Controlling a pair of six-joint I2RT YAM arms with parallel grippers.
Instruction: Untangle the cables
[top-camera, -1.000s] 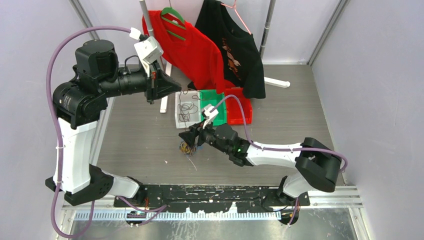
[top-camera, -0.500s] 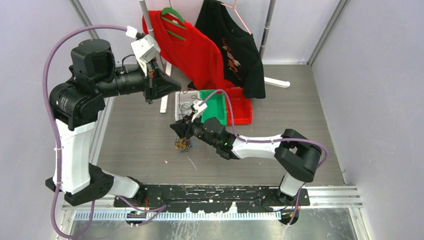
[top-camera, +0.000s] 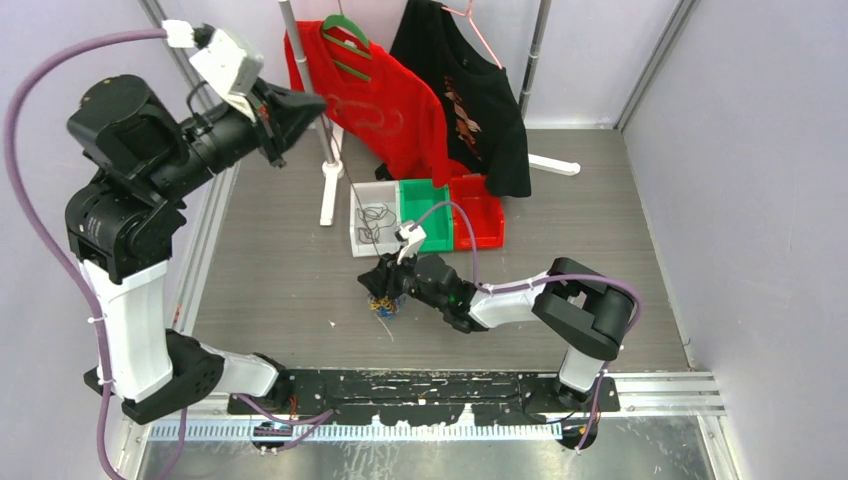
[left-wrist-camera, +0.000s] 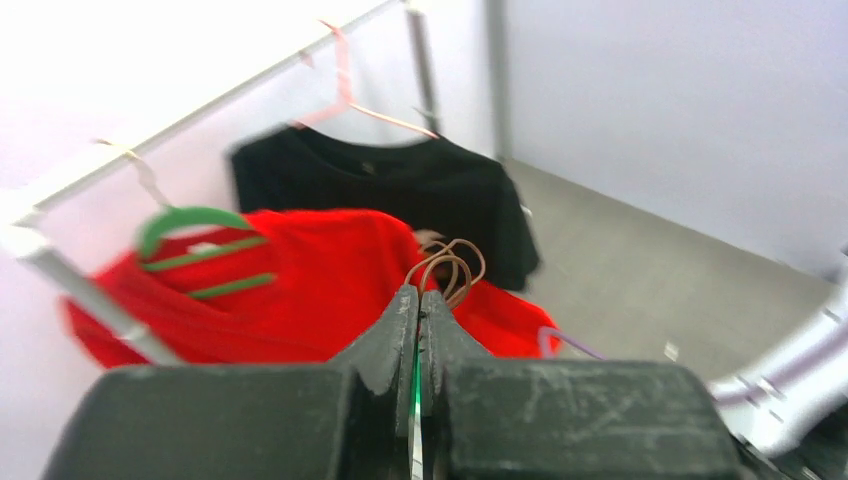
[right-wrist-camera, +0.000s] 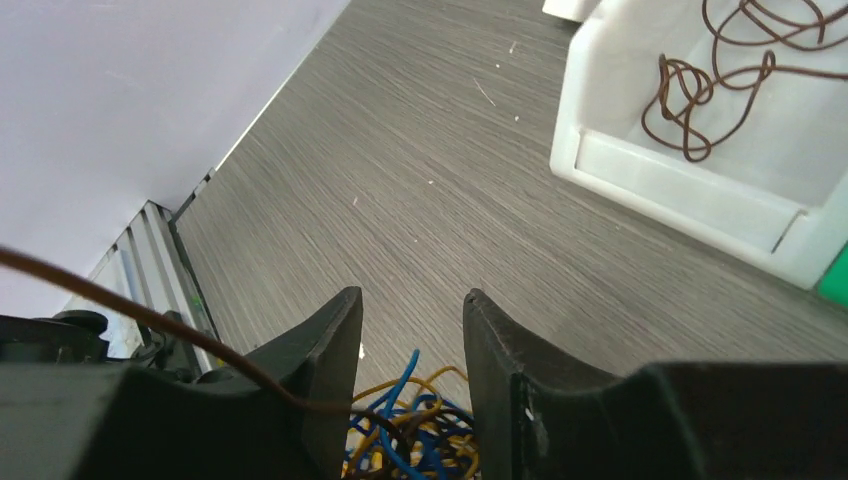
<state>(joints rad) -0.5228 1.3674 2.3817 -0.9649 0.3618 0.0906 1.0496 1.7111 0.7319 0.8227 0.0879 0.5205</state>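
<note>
The clump (top-camera: 380, 304) of blue, yellow and dark cables lies on the table (top-camera: 280, 270), left of centre. The right gripper (top-camera: 383, 290) hangs low over it, jaws partly apart, the clump lying between the fingers (right-wrist-camera: 330, 370); whether they press it I cannot tell. A brown strand (right-wrist-camera: 150, 318) runs from the clump up to the left gripper (top-camera: 318, 100), raised high at far left and pinched closed on it. Just beyond the clump stands a white bin (top-camera: 357, 243) holding a brown coil (top-camera: 375, 215). A green bin (top-camera: 437, 232) and a red bin (top-camera: 480, 238) adjoin on its right.
</note>
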